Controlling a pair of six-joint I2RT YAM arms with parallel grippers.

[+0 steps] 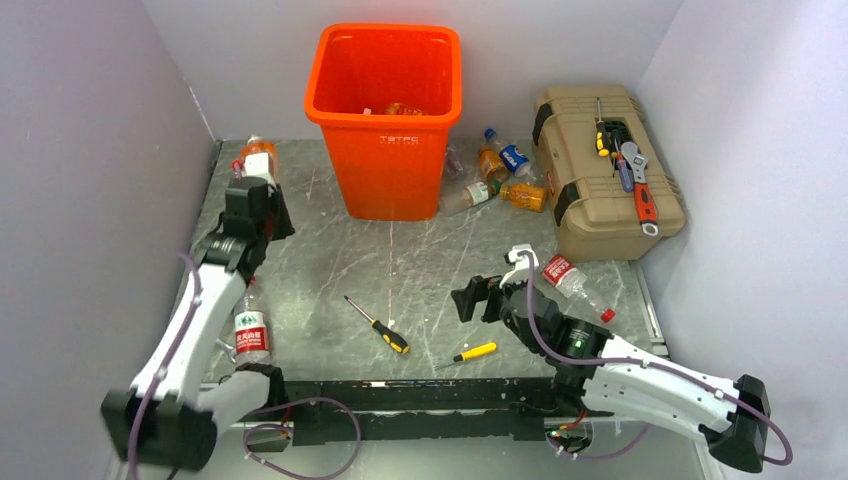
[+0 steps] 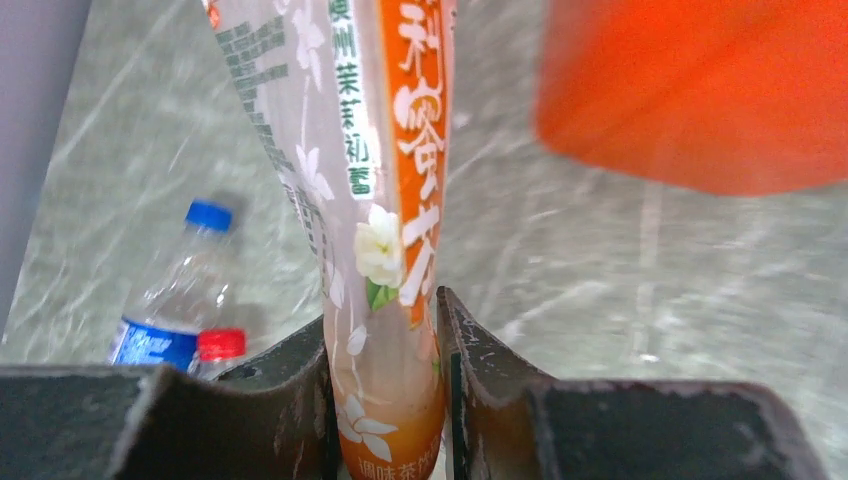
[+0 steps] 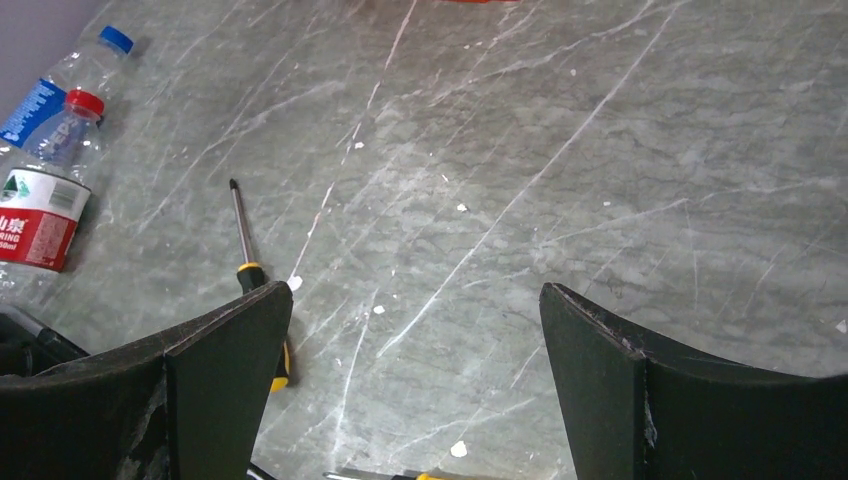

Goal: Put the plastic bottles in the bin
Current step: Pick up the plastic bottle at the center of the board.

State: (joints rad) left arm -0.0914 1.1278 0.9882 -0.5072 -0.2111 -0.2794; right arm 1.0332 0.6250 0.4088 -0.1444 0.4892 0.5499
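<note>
Now the left claw [image 2: 385, 312] is clamped tight on a slim clear plastic bottle of orange tea [image 2: 400, 150], pinched near one end, probably so its length clears the rim. The tall orange plastic bin [image 2: 700, 90] stands just ahead-right. The right claw [image 3: 415, 320] gapes wide, empty.

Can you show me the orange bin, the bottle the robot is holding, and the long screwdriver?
orange bin [image 1: 388, 175], top view, front wall.
held bottle [image 2: 385, 250], left wrist view, flowered label.
long screwdriver [image 1: 377, 324], top view, where shaft meets handle.
</note>
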